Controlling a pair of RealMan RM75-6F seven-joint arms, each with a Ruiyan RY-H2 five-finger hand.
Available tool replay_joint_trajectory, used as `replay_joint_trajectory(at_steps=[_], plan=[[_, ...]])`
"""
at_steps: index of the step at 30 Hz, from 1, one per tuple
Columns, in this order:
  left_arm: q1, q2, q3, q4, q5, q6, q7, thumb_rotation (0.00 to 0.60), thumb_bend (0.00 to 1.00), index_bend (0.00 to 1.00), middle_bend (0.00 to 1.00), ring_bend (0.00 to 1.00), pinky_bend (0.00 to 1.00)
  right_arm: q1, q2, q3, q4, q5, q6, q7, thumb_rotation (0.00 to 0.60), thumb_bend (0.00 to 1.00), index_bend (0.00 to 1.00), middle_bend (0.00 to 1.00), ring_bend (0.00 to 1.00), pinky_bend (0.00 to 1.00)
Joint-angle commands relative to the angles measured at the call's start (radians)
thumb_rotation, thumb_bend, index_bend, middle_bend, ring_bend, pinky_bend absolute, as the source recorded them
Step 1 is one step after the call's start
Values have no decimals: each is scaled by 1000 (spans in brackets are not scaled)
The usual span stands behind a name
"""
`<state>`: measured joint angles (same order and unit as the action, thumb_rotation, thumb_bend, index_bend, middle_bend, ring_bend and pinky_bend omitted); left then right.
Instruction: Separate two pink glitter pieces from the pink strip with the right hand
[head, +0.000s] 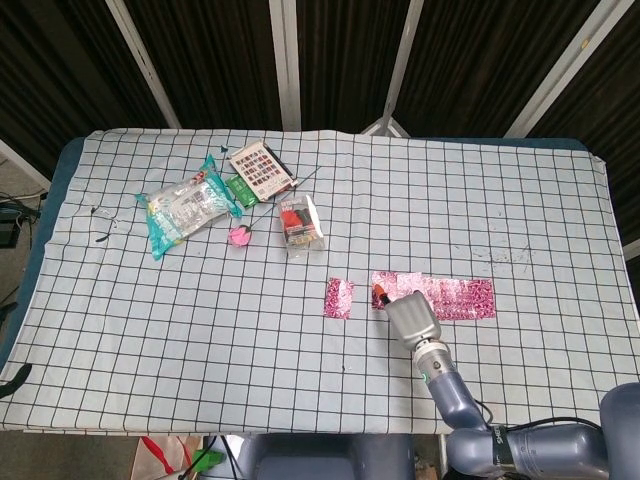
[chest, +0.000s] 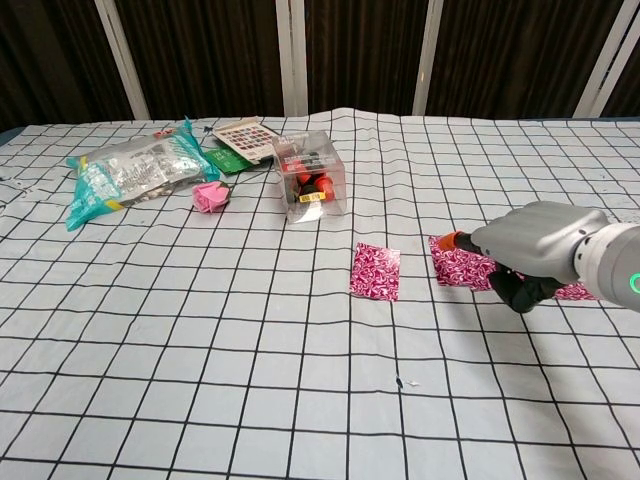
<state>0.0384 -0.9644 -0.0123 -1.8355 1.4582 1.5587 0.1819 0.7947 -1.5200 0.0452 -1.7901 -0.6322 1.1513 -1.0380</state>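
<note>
Pink glitter piece (chest: 375, 271) lies flat on the checked cloth (head: 200, 310), apart from the pink strip (head: 440, 296) to its right w/ a gap of bare cloth between. Right hand (chest: 528, 250) is over the strip's left end, orange-tipped finger (chest: 449, 241) at that end; can't tell if fingers are closed or grip anything. Left hand's dark fingers just show at the head view's left edge

My right robot hand (head: 413, 316) reaches forward from the lower right, its grey back turned up, one orange-tipped finger (chest: 450, 240) pointing ahead and low over the counter. My other fingers curl dark beneath the palm. My wrist and blue-grey forearm (head: 455, 389) run back toward my body. My left robot hand's dark fingers just show at the head view's left edge.
</note>
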Motion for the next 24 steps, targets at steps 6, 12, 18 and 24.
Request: replay_joint_trajectory(at_steps=[6, 12, 18, 24], plan=[[-1, -3, -1, -2, -5, -2, 8, 600, 347, 164, 2, 0, 86, 3, -7, -17, 33, 15, -21, 13, 600, 777, 91, 793, 773, 416], [-1, -3, -3, -2, -8, 0, 9, 600, 347, 164, 2, 0, 86, 4, -9, -28, 47, 21, -27, 19, 600, 777, 90, 793, 773, 416], [-1, -3, -2, -3, -7, -1, 10, 600, 348, 164, 3, 0, 86, 2, -4, -42, 40, 19, -24, 22, 600, 777, 90, 793, 773, 416], [1, -1, -2, -3, -6, 4, 6, 600, 347, 164, 2, 0, 86, -5, 2, -63, 26, 8, -17, 27, 600, 777, 90, 793, 773, 416]])
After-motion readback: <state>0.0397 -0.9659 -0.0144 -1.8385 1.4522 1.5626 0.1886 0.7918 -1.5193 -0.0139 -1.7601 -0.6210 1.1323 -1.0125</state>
